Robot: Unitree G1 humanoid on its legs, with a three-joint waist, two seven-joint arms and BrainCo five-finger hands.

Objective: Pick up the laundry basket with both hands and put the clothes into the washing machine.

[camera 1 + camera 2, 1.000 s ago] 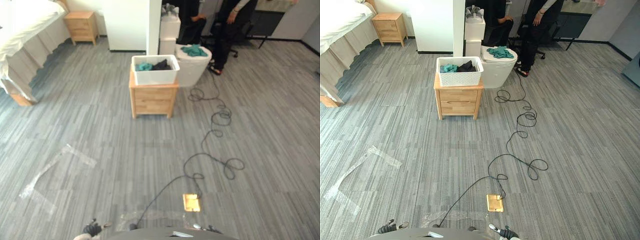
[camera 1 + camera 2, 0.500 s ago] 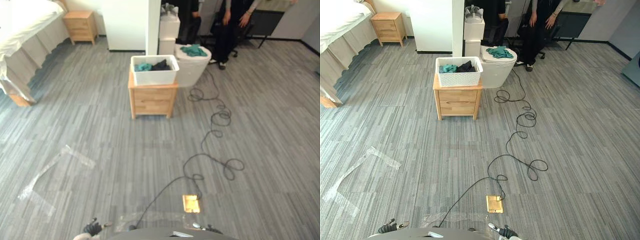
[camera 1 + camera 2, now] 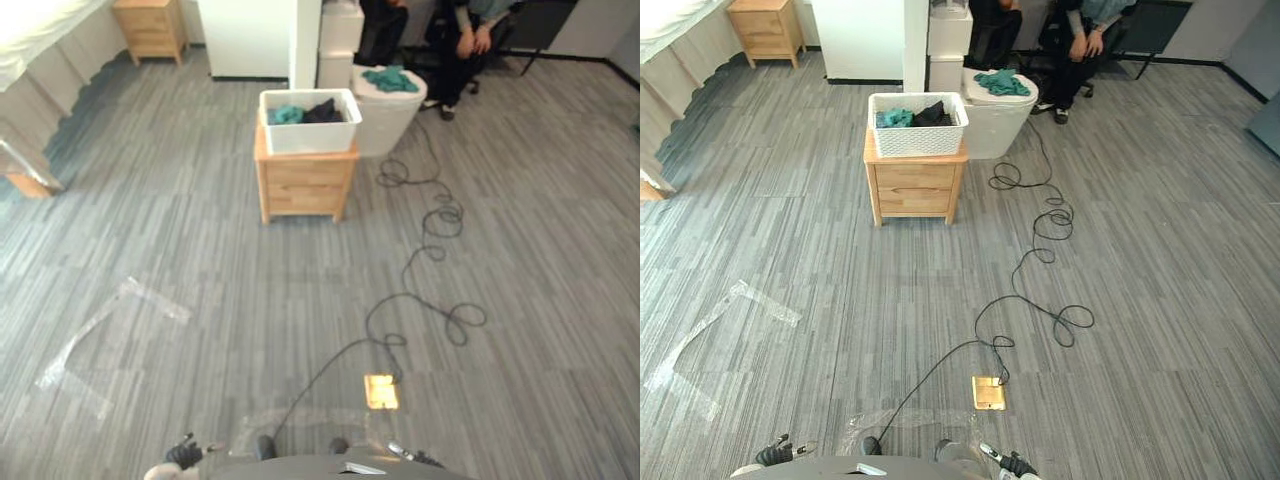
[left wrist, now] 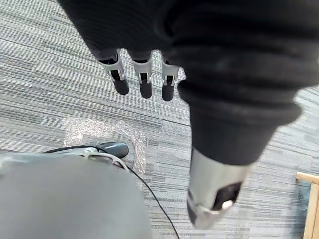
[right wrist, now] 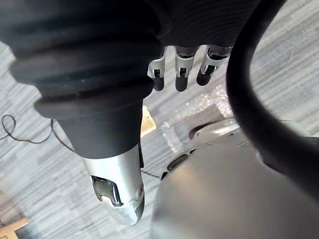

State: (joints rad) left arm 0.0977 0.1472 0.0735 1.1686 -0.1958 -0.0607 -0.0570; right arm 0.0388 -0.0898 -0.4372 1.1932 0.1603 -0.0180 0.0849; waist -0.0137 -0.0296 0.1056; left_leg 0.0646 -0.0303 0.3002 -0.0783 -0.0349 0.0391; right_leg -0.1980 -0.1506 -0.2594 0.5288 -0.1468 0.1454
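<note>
The laundry basket of clothes sits on the wooden bench, with a toilet just beside the bench. The left hand and right hand hang empty, fingers relaxed and straight. The robot should approach the bench squarely before reaching.

A: What can't you read in the laundry basket?

B: The clothes are a teal heap and a dark heap, too small to tell which garments. The basket wall hides whatever lies lower.

A: And behind it?

B: A teal cloth lies on the closed lid of the toilet. 1 seated person and another person are cut off by the top edge, and the bed by the left edge.

A: The hands?

B: The left robot hand and the right robot hand are clipped by the bottom edge.
</note>
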